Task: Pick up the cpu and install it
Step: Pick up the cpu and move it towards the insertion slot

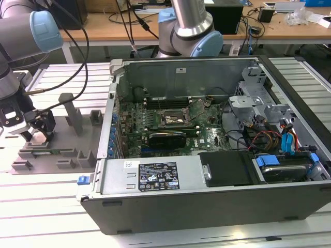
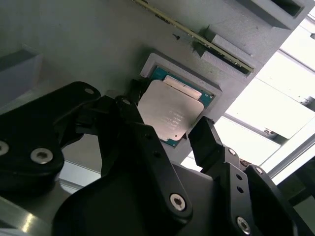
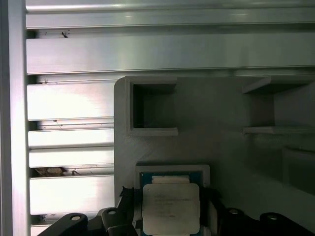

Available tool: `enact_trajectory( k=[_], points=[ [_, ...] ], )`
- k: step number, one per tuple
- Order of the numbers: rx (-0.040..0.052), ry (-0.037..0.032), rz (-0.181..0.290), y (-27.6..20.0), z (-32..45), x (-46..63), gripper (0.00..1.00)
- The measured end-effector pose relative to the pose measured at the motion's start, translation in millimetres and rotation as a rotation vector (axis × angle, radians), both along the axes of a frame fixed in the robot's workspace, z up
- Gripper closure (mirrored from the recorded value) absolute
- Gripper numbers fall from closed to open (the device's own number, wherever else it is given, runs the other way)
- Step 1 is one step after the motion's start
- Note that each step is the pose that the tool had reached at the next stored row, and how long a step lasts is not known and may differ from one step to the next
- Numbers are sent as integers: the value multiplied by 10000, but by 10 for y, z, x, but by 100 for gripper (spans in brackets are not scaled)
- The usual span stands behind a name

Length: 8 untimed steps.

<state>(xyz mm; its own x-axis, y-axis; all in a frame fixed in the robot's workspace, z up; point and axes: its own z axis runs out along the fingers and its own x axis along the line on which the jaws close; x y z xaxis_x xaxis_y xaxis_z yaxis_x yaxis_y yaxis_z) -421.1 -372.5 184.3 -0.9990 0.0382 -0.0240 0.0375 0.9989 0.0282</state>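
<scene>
In the exterior view the arm (image 1: 20, 31) reaches down at the exterior view's left, and its claw (image 1: 39, 137) sits low over the grey tray (image 1: 77, 132). The tray lies at about nine o'clock from the open case (image 1: 181, 77), just beside it. The socket (image 1: 175, 120) is mid-board inside the case. At six o'clock from it, on the metal box at the case's near edge, is a white and black label (image 1: 155, 175) (its print is too small to read). Both rest on a slatted aluminium table (image 1: 51, 206). At twelve o'clock stands a wooden desk (image 1: 207, 28) strewn with cables.

In the second wrist view the cpu (image 2: 170, 115) lies flat, metal lid up, in a square pocket of the tray (image 2: 74, 44). It is close to square, so it has no real long axis. A green rim shows around the lid, and the faint print on it cannot be read. The claw (image 2: 167, 118) is spread, one black finger (image 2: 204, 132) on each side of the chip, close to its edges; contact cannot be made out. A thin gold-edged strip (image 2: 211, 46) lies in a slot near the pocket.

In the first wrist view the cpu (image 3: 171, 209) sits square to its pocket walls, its stepped lid edge facing an empty box-shaped recess in the tray (image 3: 206, 108). The claw (image 3: 169, 195) straddles the chip, its fingertips reaching in through the pocket's side walls. Bright aluminium slats (image 3: 74, 98) lie beyond the tray's rounded corner.
</scene>
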Motion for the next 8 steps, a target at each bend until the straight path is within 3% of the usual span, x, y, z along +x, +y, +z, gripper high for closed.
enact_trajectory(
  k=[8],
  points=[
    [-1, -1, 0, 0, 28, 0, 34]
  ],
)
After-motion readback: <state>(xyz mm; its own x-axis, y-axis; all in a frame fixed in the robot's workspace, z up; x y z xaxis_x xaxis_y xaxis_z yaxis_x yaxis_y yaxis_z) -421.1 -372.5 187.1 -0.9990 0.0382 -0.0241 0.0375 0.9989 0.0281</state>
